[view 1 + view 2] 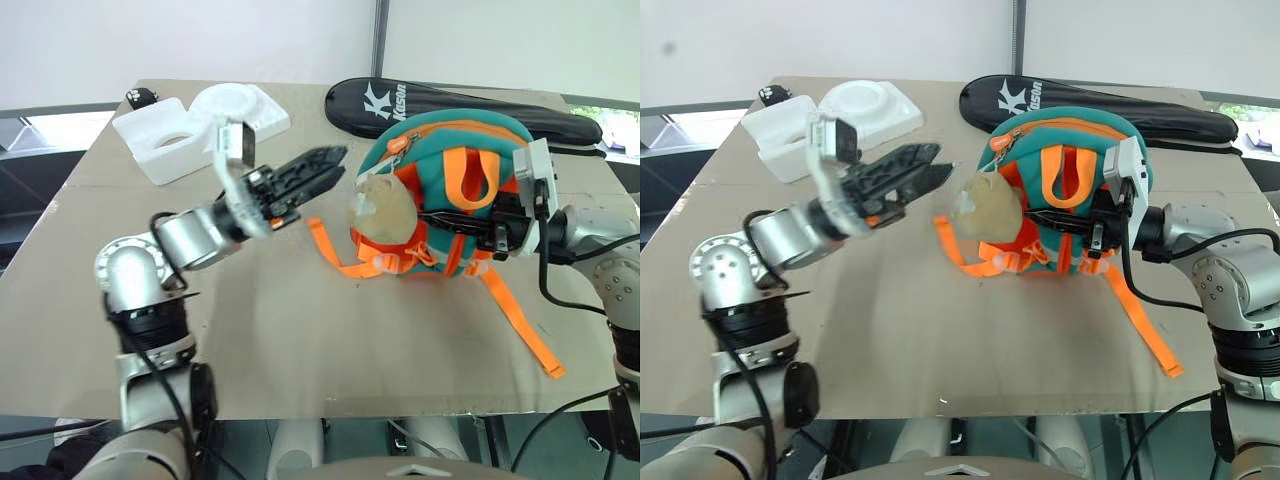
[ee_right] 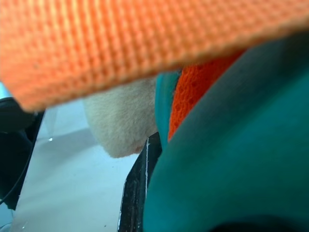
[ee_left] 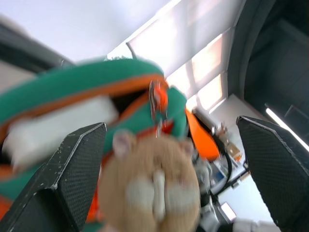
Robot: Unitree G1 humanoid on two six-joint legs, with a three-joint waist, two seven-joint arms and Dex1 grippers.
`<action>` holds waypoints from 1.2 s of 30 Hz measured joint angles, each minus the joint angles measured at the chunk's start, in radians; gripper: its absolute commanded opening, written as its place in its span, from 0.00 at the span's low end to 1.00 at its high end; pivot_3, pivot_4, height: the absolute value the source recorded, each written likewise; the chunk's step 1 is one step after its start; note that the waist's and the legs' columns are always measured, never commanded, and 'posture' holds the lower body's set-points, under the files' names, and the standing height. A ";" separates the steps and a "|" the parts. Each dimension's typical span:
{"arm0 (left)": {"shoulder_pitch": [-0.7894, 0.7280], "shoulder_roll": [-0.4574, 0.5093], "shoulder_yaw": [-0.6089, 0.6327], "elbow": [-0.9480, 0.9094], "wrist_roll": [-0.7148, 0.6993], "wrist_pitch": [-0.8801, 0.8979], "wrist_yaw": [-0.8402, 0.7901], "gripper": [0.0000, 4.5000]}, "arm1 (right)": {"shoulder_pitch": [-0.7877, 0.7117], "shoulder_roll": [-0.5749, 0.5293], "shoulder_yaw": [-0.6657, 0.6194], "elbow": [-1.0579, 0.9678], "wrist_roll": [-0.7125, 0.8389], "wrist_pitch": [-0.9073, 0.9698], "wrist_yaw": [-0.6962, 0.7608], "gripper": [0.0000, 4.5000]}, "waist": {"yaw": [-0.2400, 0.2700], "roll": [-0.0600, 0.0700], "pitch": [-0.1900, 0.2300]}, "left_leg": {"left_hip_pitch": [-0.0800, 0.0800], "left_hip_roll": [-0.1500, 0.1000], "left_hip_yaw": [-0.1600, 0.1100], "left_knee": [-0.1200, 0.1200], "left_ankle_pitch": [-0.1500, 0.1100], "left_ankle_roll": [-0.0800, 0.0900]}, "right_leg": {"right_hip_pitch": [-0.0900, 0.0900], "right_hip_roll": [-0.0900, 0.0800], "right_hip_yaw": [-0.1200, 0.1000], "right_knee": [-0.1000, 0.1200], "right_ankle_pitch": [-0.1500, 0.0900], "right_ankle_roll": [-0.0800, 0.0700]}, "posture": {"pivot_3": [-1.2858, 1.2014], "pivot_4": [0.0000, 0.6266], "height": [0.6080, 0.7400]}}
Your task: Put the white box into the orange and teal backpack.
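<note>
Your left claw hangs wide open just left of the backpack, which the shut right claw grips by its strap; the white box seems already inside, so zipping likely comes next.

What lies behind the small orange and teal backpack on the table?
Behind the orange and teal backpack lies a long black racket bag with white lettering. The backpack covers part of its lower edge.
</note>
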 measured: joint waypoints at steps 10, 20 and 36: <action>0.000 -0.110 -0.182 -0.008 0.132 -0.060 0.000 0.71 | 0.000 0.000 -0.007 0.000 0.008 -0.001 0.001 0.00 | 0.009 0.000 0.000 | 0.001 -0.001 0.000 0.000 0.000 0.000 | 0.000 0.001 0.001 0.000 0.000 0.000 | 0.52 0.24 1.00; -0.075 -0.070 -0.138 0.013 0.158 -0.096 -0.095 0.06 | -0.014 0.146 -0.120 0.058 0.076 0.010 -0.214 0.00 | 0.012 0.000 0.000 | 0.000 -0.001 -0.001 0.000 0.000 0.000 | 0.000 0.001 0.001 0.000 0.000 0.000 | 0.52 0.24 1.00; 0.099 0.155 -0.019 0.035 0.075 -0.057 -0.030 0.05 | -0.176 0.327 -0.239 0.213 0.090 -0.082 -0.713 0.00 | -0.012 0.001 0.001 | -0.001 0.000 0.005 -0.004 0.000 -0.001 | -0.004 0.000 0.004 -0.002 0.000 0.000 | 0.52 0.24 1.00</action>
